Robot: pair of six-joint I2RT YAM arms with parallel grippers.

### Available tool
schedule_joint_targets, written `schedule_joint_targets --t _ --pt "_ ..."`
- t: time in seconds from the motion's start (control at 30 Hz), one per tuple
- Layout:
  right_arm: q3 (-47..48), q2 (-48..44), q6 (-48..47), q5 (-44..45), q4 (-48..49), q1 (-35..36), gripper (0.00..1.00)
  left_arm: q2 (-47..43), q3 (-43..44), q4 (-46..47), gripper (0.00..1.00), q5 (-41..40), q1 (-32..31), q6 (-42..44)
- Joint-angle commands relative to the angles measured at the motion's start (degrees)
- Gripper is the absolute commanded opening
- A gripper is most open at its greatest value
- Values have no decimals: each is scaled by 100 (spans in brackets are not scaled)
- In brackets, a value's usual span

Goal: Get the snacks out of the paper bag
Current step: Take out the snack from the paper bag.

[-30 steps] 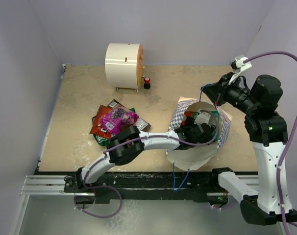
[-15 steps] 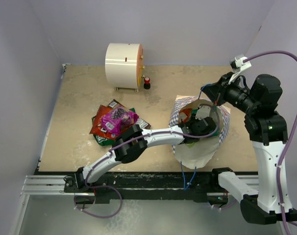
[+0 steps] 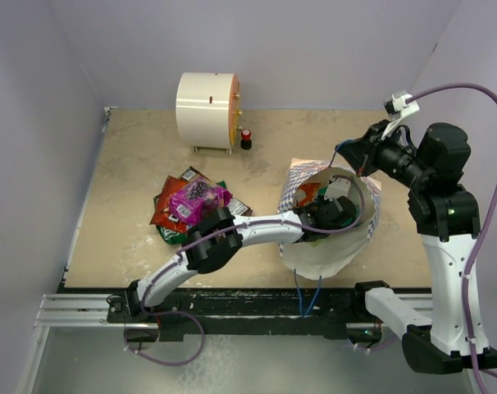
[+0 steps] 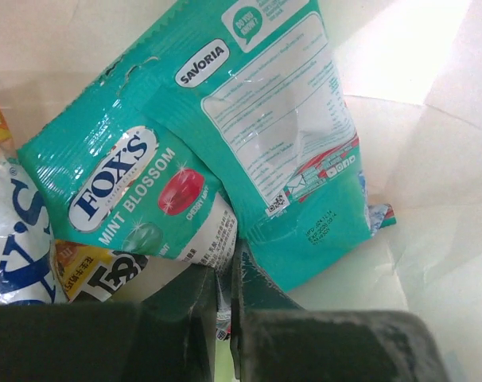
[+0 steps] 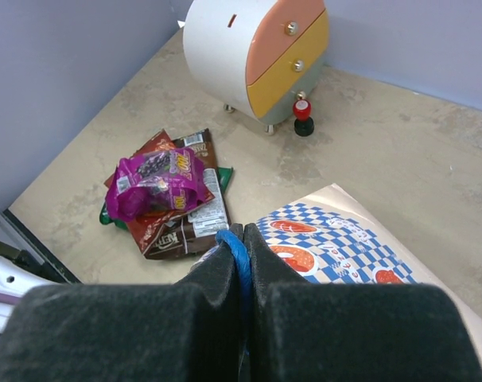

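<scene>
The paper bag (image 3: 326,250), white with a blue-checked outside (image 5: 336,243), stands open at the table's right. My left gripper (image 3: 337,212) is deep inside it, its jaws (image 4: 223,278) shut on the edge of a teal mint packet (image 4: 137,195); a second teal packet (image 4: 281,135) lies beside it. My right gripper (image 3: 353,156) is shut on the bag's blue cord handle (image 5: 237,251) above the bag's far rim. A pile of snacks (image 3: 191,205) lies left of the bag, a purple packet (image 5: 155,181) on top of brown and red ones.
A white cylindrical drum (image 3: 207,109) with orange and yellow drawers (image 5: 285,52) stands at the back, a small red-capped bottle (image 3: 246,138) beside it. Inside the bag, a white-blue packet (image 4: 14,239) and a yellow one (image 4: 90,270) lie at the left.
My left gripper has drawn back a little inside the bag, and the bag has shifted and reshaped around it. The right arm holds its place.
</scene>
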Motion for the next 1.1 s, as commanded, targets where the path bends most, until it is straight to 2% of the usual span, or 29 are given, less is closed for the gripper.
schedule_joint_targets --t 0.0,0.07,0.3,0.53,0.83,1.07 --pt "211 -86 142 4 394 32 0 -553 -304 386 4 315 70 683" --pt "178 -106 165 45 452 34 0 -730 -475 463 0 509 70 869" --pt "-71 -338 23 284 711 27 0 -1636 -1038 227 0 1241 70 1263" --pt "-468 -732 -192 783 1134 27 0 -2443 -1237 -552 0 1959 75 1597" --pt "-798 -911 -295 1434 1307 30 0 -3789 -1762 -1237 0 3326 71 2084" --pt "-1017 -902 -197 1524 1525 32 0 -5131 -2219 -1638 0 4585 70 2212"
